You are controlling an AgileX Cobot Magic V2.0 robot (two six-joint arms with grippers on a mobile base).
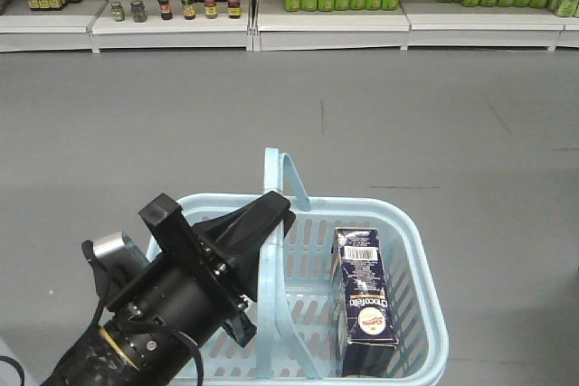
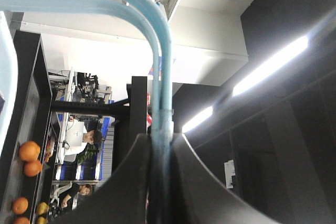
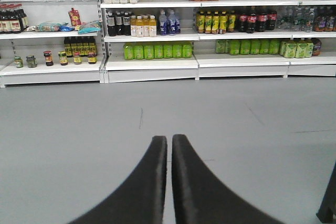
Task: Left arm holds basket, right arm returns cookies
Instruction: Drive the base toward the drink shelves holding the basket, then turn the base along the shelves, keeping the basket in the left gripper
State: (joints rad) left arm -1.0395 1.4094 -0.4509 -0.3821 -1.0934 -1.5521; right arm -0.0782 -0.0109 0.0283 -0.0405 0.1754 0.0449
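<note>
Your left gripper [image 1: 270, 216] clamps the basket [image 1: 380, 207] by its handle; cookies [image 1: 364, 300] lie at its 3 o'clock, lengthwise 12-to-6; your right gripper [image 3: 169, 150] is pinched empty.

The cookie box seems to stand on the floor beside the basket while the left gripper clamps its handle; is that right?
Not quite: the front view shows the cookie box inside the basket, not on the floor. The left gripper does clamp its handle.
</note>
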